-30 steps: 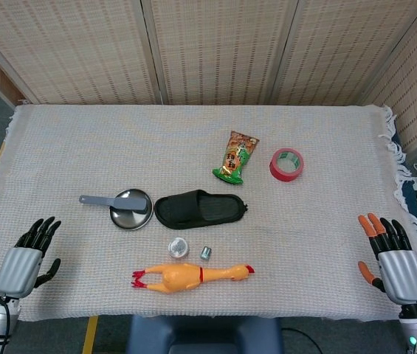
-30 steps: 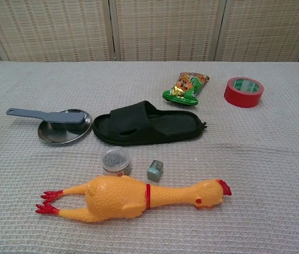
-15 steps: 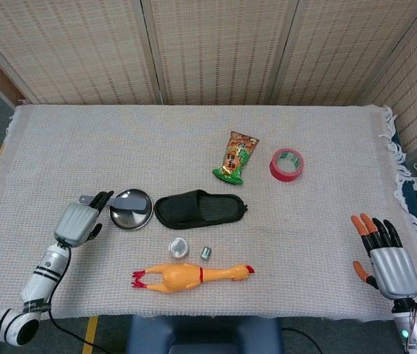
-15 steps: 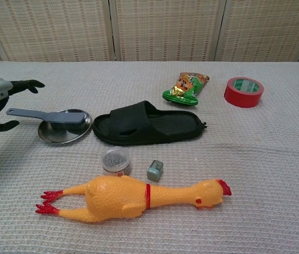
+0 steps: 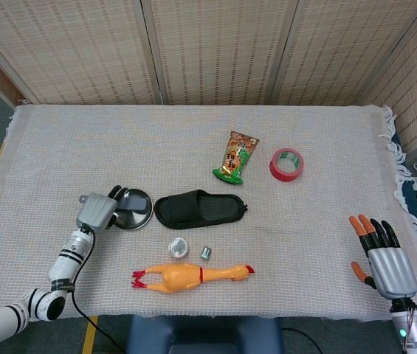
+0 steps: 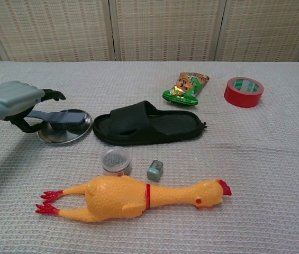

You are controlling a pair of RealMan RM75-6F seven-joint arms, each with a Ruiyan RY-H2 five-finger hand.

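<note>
My left hand (image 5: 97, 211) (image 6: 18, 99) hovers over the handle end of a grey brush (image 6: 64, 117) that lies across a round metal plate (image 6: 59, 135). Its fingers reach above the handle and its thumb curls below, without closing on it. The handle's tip shows past the left side of the hand. My right hand (image 5: 384, 254) stays near the table's front right edge, fingers spread and holding nothing; only the head view shows it.
A black slipper (image 5: 201, 209) lies right of the plate. In front of it are a small jar (image 5: 178, 248), a small grey block (image 5: 205, 253) and a yellow rubber chicken (image 5: 190, 276). A snack packet (image 5: 236, 156) and red tape roll (image 5: 287, 164) sit further back.
My left hand has moved from the front left corner rightward and forward to the brush handle. The right hand has drifted slightly to the left. The objects have not moved.
</note>
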